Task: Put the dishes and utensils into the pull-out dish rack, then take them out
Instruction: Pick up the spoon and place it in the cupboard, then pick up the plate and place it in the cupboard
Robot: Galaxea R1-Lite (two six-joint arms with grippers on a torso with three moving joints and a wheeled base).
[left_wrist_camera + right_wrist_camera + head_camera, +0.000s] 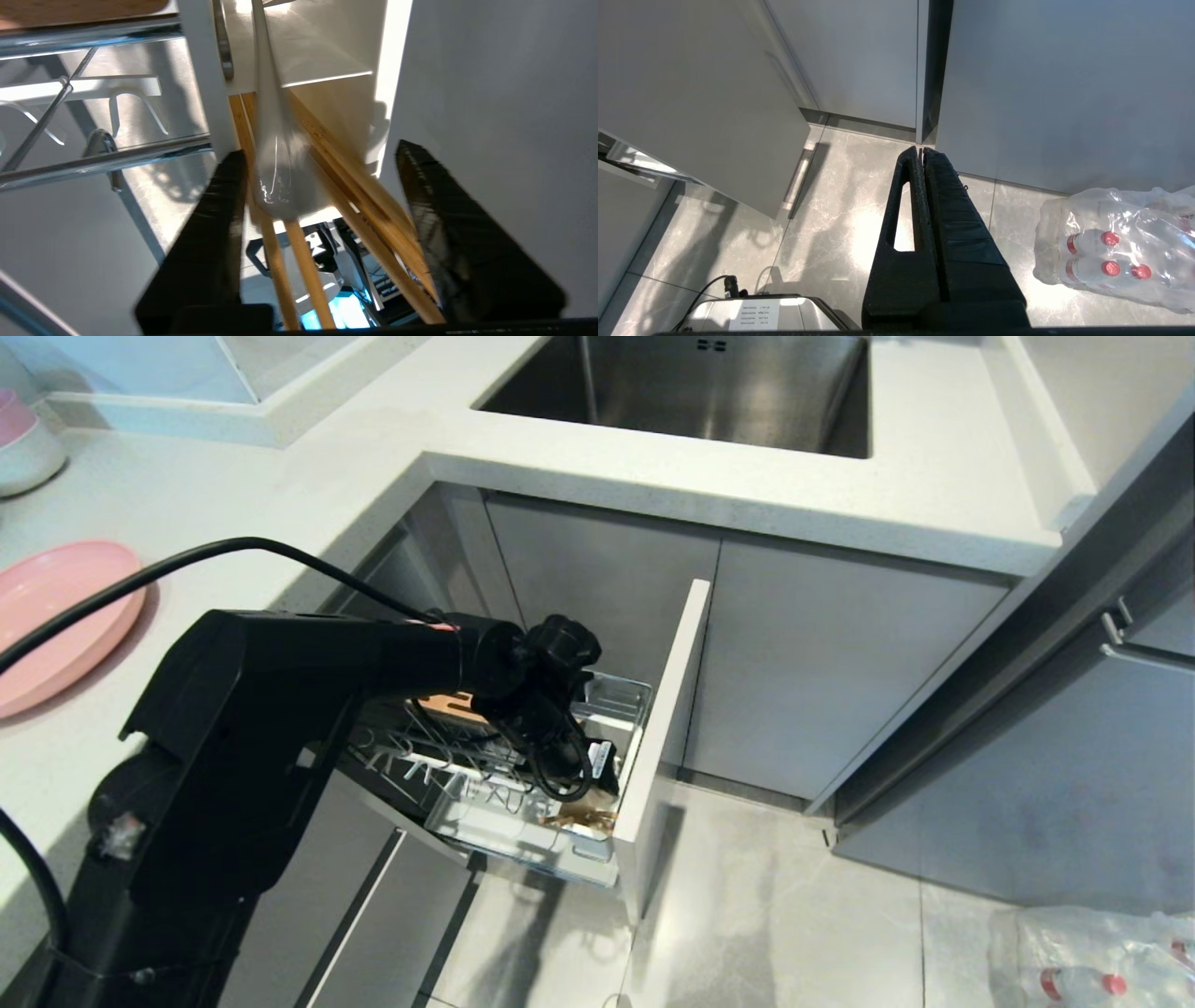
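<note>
The pink plate (51, 616) sits on the counter (280, 495) at left. The left tool (322, 186), released, straddles spoon (280, 182) and chopsticks (359, 200) inside the pull-out dish rack (523, 784); only its wrist view shows them. The right tool (921, 151), clenched empty, hangs above the floor (831, 210).

Bright daylight, floor glare, blurred spoon (280, 172)
</note>
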